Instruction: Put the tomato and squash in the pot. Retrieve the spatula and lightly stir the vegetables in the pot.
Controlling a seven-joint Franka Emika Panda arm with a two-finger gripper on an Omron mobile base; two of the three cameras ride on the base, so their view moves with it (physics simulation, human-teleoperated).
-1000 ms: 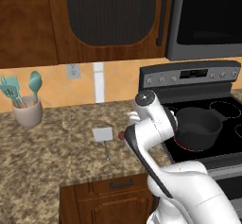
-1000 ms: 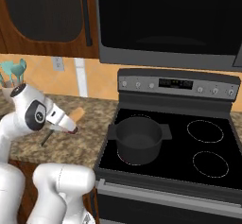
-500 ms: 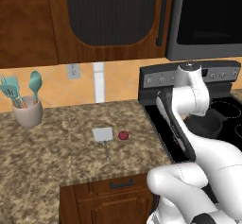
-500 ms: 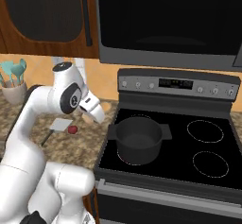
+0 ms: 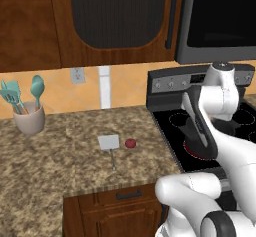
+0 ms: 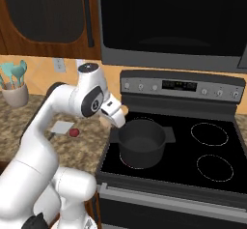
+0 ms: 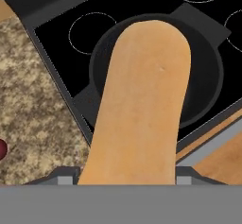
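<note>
My end effector (image 6: pixel 117 120) grips the squash (image 7: pixel 142 105) above the pot (image 6: pixel 141 143). The tomato (image 5: pixel 130 143) lies just beside the spatula (image 5: pixel 109 144) on the worktop (image 5: pixel 50 166)

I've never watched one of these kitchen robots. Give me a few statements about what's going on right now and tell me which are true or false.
1. The gripper is carrying the squash. True.
2. The tomato is already inside the pot. False: it lies on the counter, beside the spatula.
3. The pot sits on the stove. True.
4. The spatula stands in the cup with the teal utensils. False: it lies flat on the counter.
5. In the hand view, the squash hangs over the pot. True.
</note>
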